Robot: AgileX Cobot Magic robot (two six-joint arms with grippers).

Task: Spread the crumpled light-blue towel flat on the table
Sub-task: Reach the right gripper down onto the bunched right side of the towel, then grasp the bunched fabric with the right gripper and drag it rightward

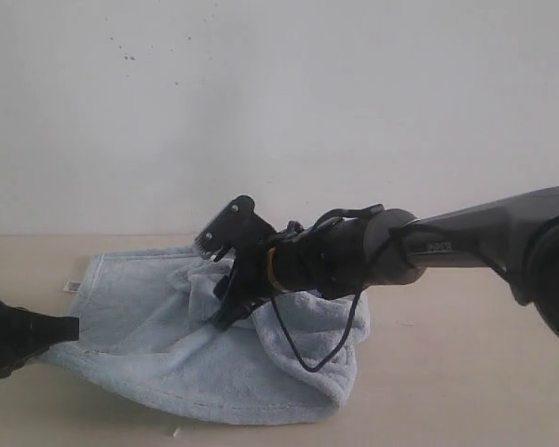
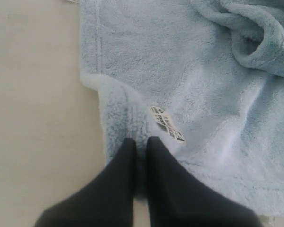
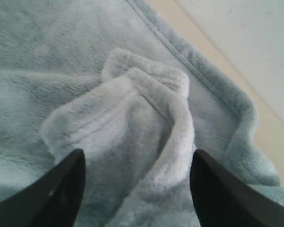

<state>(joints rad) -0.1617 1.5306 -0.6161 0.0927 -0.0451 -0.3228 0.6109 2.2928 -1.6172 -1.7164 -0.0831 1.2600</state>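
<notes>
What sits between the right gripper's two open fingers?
A bunched fold of the towel lies between the fingers of the right gripper, as the right wrist view shows.

Left end effector (image 2: pixel 141 142) pinched (right (image 3: pixel 137 158) agape)

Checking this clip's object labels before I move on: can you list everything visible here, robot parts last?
towel: one, pale grey-blue, rumpled and partly spread on the table
tags: two, white, on the towel's edge; one beside the left fingertips, one at its far left corner
table: one, pale beige, under everything
wall: one, white, behind the table
left gripper: one, black, shut on the towel's hem
right gripper: one, black, open, straddling a raised fold of the towel
right arm: one, dark grey, reaching in from the right
cable: one, black, looped below the right arm
</notes>
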